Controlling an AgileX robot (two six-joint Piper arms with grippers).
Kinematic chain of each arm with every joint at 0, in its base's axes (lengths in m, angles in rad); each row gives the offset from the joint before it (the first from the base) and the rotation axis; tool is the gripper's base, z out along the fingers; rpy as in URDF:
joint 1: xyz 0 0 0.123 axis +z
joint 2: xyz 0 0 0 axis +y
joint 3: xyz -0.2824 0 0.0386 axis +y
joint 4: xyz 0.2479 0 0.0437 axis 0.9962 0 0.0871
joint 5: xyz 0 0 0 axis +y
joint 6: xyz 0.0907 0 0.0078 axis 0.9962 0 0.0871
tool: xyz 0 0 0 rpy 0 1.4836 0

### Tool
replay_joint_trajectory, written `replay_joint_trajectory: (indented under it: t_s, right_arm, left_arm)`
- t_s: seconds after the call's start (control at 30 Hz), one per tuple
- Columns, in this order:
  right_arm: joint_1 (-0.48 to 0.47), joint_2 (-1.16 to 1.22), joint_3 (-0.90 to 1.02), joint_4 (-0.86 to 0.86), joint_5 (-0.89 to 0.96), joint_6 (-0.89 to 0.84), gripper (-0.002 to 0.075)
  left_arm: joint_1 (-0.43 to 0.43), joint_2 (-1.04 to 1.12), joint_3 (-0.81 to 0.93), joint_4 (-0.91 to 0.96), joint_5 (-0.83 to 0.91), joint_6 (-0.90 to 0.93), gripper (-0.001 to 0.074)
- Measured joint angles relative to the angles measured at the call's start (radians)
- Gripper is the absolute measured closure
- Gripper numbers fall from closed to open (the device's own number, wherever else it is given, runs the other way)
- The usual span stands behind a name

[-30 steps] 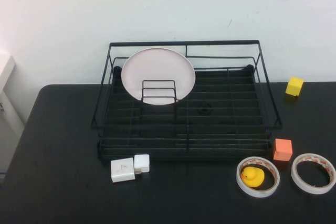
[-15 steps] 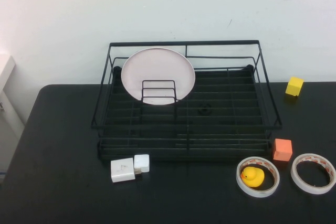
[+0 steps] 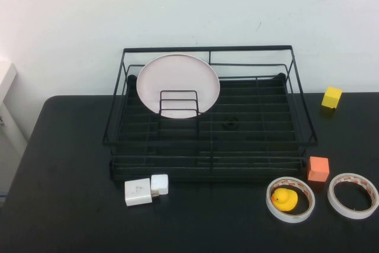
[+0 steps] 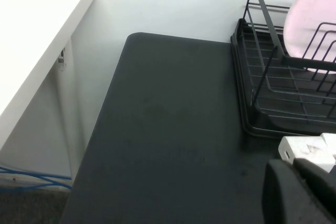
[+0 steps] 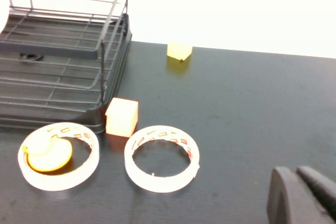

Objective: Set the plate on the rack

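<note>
The pale pink-white plate stands on edge in the back left part of the black wire rack, behind the small wire loop holder. Its edge also shows in the left wrist view. Neither arm shows in the high view. My left gripper is shut and empty, high over the table's front left, just short of the white blocks. My right gripper is shut and empty, over the table's front right, away from the tape rings.
Two white blocks lie in front of the rack's left corner. An orange cube, a tape ring holding a yellow duck, a second tape ring and a yellow cube sit at the right.
</note>
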State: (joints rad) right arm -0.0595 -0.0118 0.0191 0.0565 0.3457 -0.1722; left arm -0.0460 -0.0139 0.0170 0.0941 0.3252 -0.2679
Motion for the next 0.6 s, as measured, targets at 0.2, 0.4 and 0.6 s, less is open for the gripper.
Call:
replay_joint_trajectory:
  t_s: [0.2, 0.4, 0.6]
  right_arm:
    - [0.0, 0.0, 0.0, -0.008, 0.0, 0.021, 0.0726]
    - [0.0, 0.0, 0.0, -0.014, 0.0, 0.021, 0.0726]
    - [0.0, 0.0, 0.0, -0.023, 0.0, 0.021, 0.0726]
  left_arm:
    - [0.0, 0.0, 0.0, 0.0, 0.0, 0.0, 0.0737]
    - [0.0, 0.0, 0.0, 0.0, 0.0, 0.0, 0.0738]
    - [0.0, 0.0, 0.0, 0.0, 0.0, 0.0, 0.0738]
